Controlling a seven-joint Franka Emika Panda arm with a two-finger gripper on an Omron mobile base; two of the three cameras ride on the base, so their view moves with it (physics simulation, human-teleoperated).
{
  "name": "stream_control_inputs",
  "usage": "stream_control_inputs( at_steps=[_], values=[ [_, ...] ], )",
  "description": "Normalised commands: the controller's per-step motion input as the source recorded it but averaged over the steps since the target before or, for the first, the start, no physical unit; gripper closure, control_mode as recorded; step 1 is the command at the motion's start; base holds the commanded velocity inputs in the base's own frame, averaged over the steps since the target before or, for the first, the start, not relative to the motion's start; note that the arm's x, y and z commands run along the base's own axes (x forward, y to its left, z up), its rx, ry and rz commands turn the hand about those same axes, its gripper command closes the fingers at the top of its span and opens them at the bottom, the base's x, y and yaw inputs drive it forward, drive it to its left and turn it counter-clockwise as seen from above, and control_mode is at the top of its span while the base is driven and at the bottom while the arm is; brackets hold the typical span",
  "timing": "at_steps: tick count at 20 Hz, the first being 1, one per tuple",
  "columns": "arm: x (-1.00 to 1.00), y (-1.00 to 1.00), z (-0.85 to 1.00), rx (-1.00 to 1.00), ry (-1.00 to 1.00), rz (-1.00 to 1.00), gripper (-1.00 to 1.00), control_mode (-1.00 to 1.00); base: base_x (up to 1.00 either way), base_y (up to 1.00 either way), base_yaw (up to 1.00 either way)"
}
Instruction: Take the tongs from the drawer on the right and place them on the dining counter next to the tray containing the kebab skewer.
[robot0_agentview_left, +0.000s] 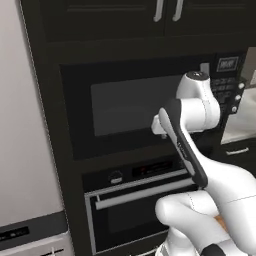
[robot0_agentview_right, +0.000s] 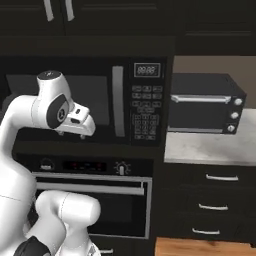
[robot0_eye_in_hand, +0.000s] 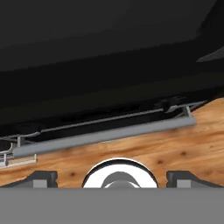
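Two dark fingers stand spread wide at the hand view's bottom, holding nothing, over a warm brown wooden floor. Beyond them runs the black oven's long steel bar handle. Right of the oven, black drawers with slim silver handles sit shut beneath a pale marbled worktop.

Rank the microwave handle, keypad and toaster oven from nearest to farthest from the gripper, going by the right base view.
1. Microwave handle: just right of the gripper.
2. Keypad: further right, past the handle.
3. Toaster oven: far right, on the counter.
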Motion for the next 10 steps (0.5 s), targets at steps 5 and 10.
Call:
stream_control_inputs(
  at_steps=[5,10],
  values=[
    [0.0,0.0,0.0,0.0,0.0,0.0,-1.0,1.0,0.0,-0.03,-0.57],
    [0.0,0.0,0.0,0.0,0.0,0.0,-1.0,1.0,0.0,-0.11,-0.57]
  ],
)
